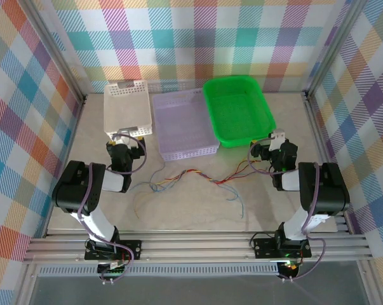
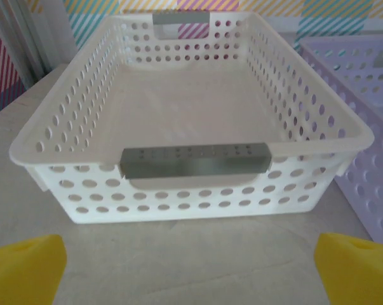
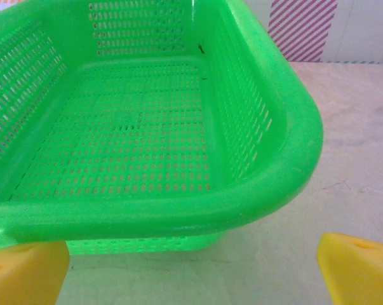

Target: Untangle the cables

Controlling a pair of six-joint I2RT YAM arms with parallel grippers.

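The cables (image 1: 197,176) lie in a thin tangle of red-orange, yellow and blue-grey wires on the table, between the two arms and in front of the baskets. Loose ends trail toward the near side (image 1: 239,203). My left gripper (image 1: 126,136) is open just short of the white basket (image 1: 127,111); in the left wrist view its yellow fingertips (image 2: 23,267) stand wide apart with bare table between them. My right gripper (image 1: 270,145) is open at the near right corner of the green basket (image 1: 237,108), and its fingertips (image 3: 362,270) hold nothing.
A lilac basket (image 1: 181,124) stands between the white basket (image 2: 191,168) and the green basket (image 3: 178,210); all three are empty. Metal frame posts and checked walls close in the table on the left, right and back.
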